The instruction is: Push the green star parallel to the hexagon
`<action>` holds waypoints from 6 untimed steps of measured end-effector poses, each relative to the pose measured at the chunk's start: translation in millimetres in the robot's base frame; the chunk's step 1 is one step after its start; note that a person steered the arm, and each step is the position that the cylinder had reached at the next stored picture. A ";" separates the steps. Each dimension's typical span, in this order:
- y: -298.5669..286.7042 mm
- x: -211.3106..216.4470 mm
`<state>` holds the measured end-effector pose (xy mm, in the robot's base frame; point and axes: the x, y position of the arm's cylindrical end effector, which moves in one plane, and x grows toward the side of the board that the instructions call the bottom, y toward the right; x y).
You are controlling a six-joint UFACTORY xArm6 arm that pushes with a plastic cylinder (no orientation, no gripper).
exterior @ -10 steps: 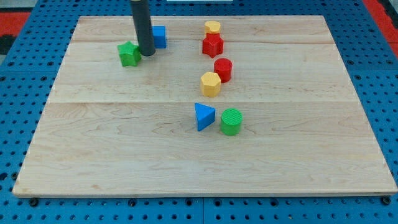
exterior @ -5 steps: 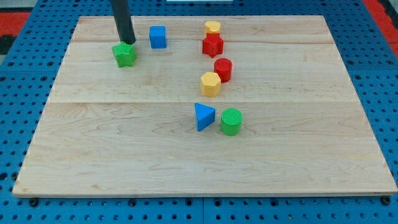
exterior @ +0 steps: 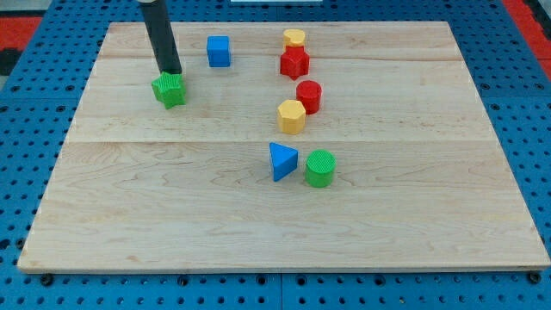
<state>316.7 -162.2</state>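
Just below my tip (exterior: 171, 71), touching it, sits the green star (exterior: 170, 89).

Our rod (exterior: 160, 36) enters from the view's top left, nearly upright, leaning slightly. My tip (exterior: 171, 71) sits low, at table height.
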 end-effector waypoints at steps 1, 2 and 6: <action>-0.1 10.4; -0.1 12.2; -0.1 97.6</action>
